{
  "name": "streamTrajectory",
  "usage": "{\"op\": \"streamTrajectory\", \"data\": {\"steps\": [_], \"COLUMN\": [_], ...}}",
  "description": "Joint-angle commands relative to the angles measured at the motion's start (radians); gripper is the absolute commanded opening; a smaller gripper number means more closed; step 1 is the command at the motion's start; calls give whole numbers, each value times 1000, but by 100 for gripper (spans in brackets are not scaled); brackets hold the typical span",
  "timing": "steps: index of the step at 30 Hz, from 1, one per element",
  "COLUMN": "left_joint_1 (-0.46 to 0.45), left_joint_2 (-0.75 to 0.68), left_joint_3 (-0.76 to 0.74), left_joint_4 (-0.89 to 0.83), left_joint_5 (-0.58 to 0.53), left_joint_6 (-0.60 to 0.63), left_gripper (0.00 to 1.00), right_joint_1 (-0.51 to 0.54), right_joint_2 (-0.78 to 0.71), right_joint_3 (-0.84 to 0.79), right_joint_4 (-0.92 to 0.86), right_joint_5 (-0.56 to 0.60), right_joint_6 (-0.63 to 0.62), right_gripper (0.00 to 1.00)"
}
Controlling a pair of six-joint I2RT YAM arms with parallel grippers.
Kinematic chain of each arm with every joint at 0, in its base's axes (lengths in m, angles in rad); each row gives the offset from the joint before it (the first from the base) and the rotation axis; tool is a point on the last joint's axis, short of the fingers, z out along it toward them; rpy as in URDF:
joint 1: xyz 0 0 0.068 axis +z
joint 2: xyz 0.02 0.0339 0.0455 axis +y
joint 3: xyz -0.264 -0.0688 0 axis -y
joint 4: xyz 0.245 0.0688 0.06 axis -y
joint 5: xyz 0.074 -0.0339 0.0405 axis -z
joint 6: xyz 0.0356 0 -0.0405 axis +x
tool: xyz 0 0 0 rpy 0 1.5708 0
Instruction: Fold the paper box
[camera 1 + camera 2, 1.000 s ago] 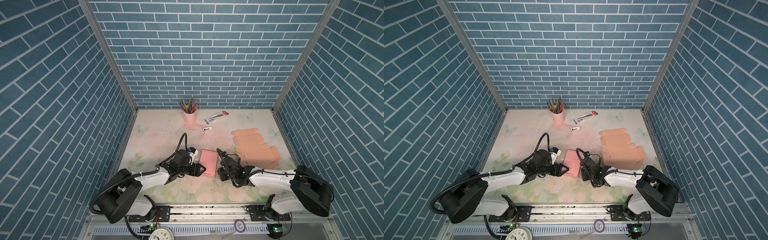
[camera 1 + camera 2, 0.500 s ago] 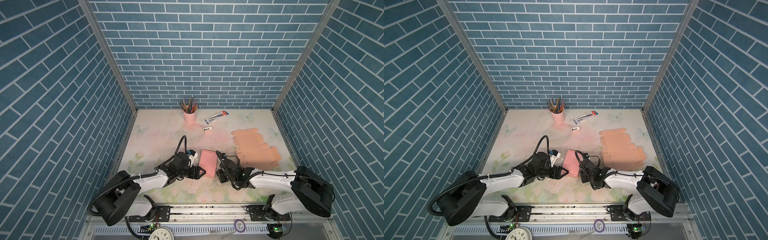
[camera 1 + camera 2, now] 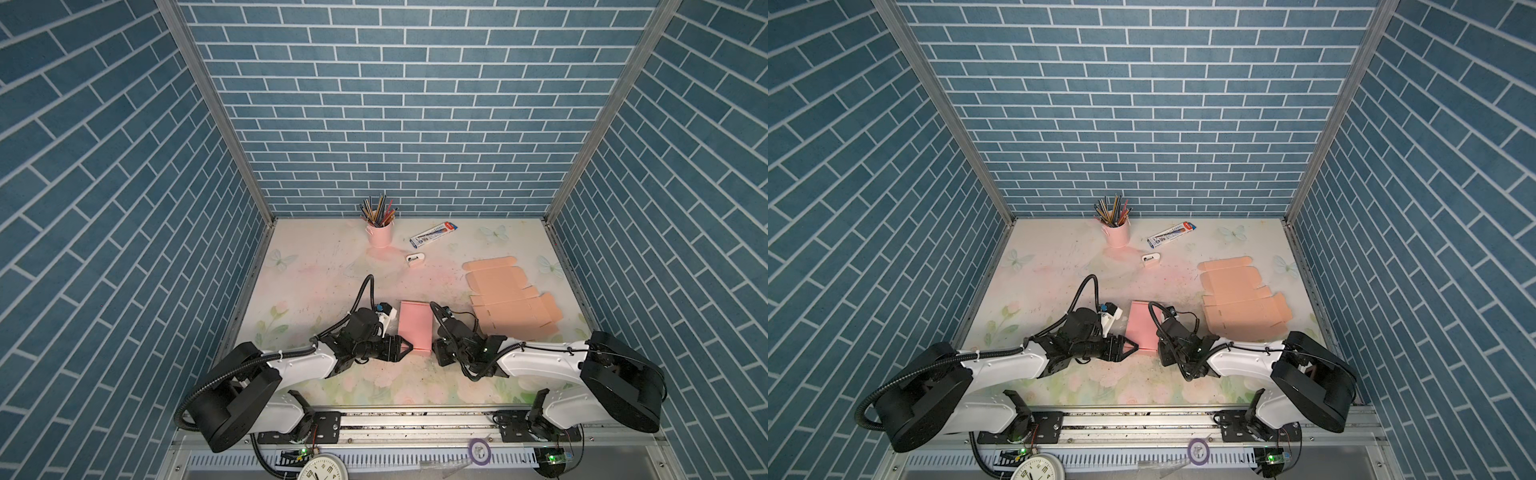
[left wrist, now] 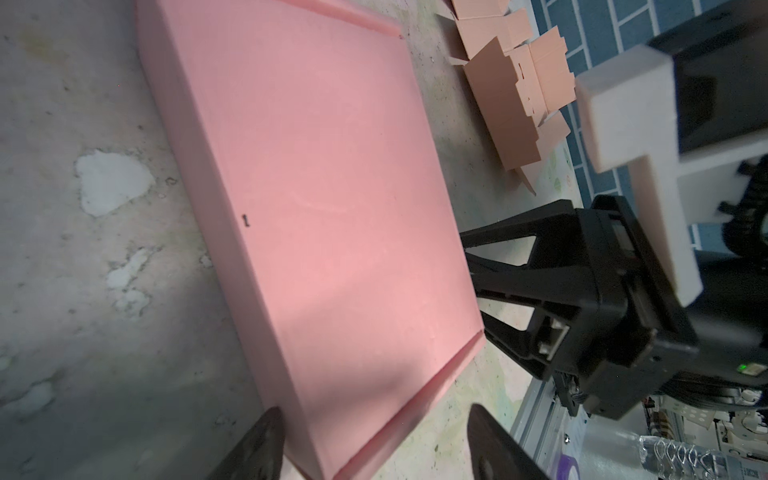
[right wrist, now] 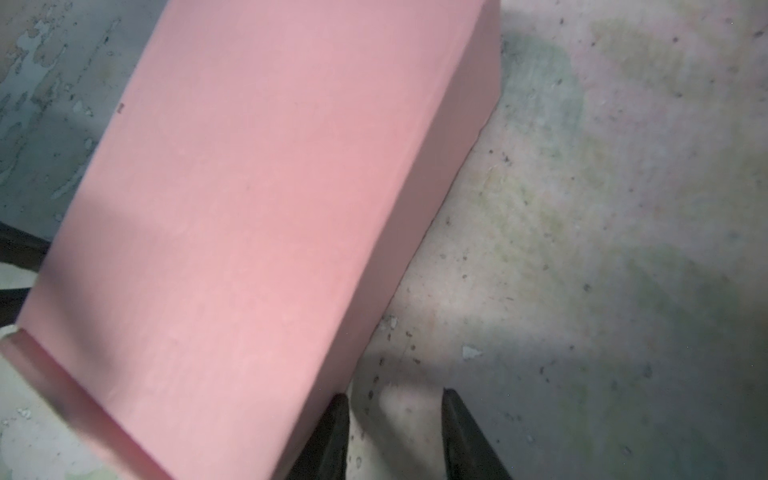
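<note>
The paper box (image 3: 414, 328) (image 3: 1142, 326) is a closed flat pink box lying on the table between my two arms. My left gripper (image 3: 406, 347) (image 3: 1133, 345) is open at its near left corner. In the left wrist view that corner of the box (image 4: 324, 199) sits between the wide jaws of the left gripper (image 4: 374, 449) without being clamped. My right gripper (image 3: 435, 348) (image 5: 395, 432) is open at the near right side. One of its fingers (image 5: 332, 432) rests against the box wall (image 5: 232, 232), and only bare table shows between the jaws.
Flat peach cardboard blanks (image 3: 511, 299) (image 3: 1241, 299) lie right of the box, behind the right arm. At the back stand a pink cup of pencils (image 3: 380, 232), a pen packet (image 3: 432, 233) and a small white item (image 3: 414, 259). A metal rail (image 3: 415, 419) borders the near table edge.
Both grippers have crept slightly toward the near end of the box. The box has turned slightly and lies straighter, and the jaws stand as before.
</note>
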Motion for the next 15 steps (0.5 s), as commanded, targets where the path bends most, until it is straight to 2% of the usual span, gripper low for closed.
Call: {"op": "streamTrajectory", "data": {"steps": [1,4,9,15], "left_joint_1": [-23,-25,-21,21], "left_joint_2": [-1,-6,-34,-34], "left_joint_3": [-7,-11,-15,-25], "left_joint_4": [55,53,4,-11], "left_joint_5": [31,29,-5,2], "left_joint_6": [-14,-15,3,12], "left_gripper": [70,70,71,77], "right_joint_1": [30,30,25,-40], "right_joint_2": [12,5,-50,-126], "right_joint_3": [-12,-49,-81,-136], "right_joint_4": [102,136,59,32], "right_joint_5": [-80,-93,-32,-22], "right_joint_6": [36,48,60,40], "right_gripper": [39,39,39,37]}}
